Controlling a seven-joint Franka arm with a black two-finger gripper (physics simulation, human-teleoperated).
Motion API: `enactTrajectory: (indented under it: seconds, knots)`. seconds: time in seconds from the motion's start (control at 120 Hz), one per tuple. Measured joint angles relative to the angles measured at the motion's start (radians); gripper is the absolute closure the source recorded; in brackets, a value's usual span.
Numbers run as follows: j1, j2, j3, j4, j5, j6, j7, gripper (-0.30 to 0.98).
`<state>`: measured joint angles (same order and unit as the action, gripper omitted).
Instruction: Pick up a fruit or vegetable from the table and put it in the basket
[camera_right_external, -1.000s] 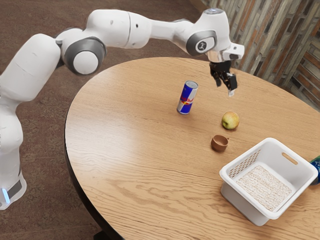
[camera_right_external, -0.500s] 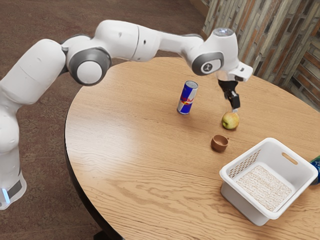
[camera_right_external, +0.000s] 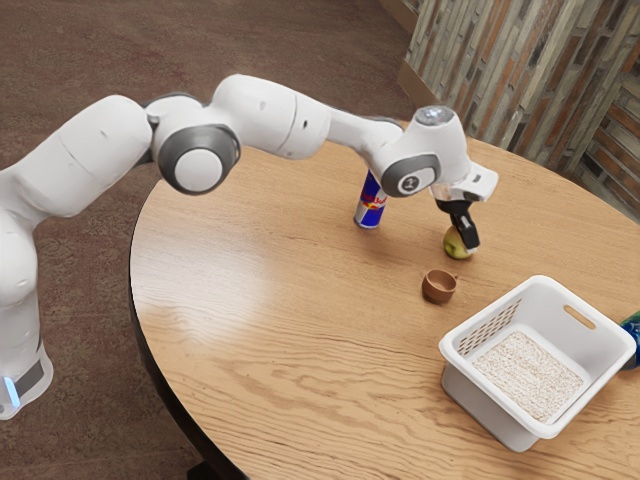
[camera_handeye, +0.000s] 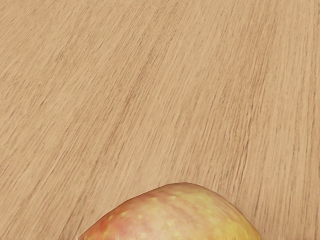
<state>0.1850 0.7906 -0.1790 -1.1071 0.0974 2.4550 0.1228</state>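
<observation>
Honestly can't pin this one down for sure, but my vote is a dining room or a café-type spot. You've got a big round light-wood table with a dark edge (camera_right_external: 300, 330), very much a sit-down-and-eat shape, with a blue-and-silver drink can (camera_right_external: 370, 207) and a small round brown cup (camera_right_external: 438, 288) on it. Then there's the mottled dark brown floor (camera_right_external: 300, 40) and a rustic wall of narrow grey, brown and rusty-orange strips (camera_right_external: 500, 75). The white robot arm (camera_right_external: 270, 115) is the one lab-ish bit, tbh.
</observation>
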Motion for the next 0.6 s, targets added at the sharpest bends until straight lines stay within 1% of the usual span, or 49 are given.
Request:
enactTrajectory:
  seconds: [0.225,0.292,0.375,0.442,0.5,0.6]
  knots:
    - [-0.001,0.013,0.016,-0.002,-0.004,0.028,0.005,0.06]
    - [-0.001,0.02,0.017,-0.003,-0.005,0.032,0.002,0.11]
    - [-0.003,0.015,0.026,0.001,-0.001,0.031,-0.007,0.21]
    - [-0.014,-0.005,0.043,0.007,0.007,0.008,-0.016,0.25]
    - [-0.018,-0.033,0.051,0.009,0.013,-0.025,-0.024,0.26]
    - [-0.034,-0.138,0.077,0.01,0.021,-0.147,-0.035,0.27]
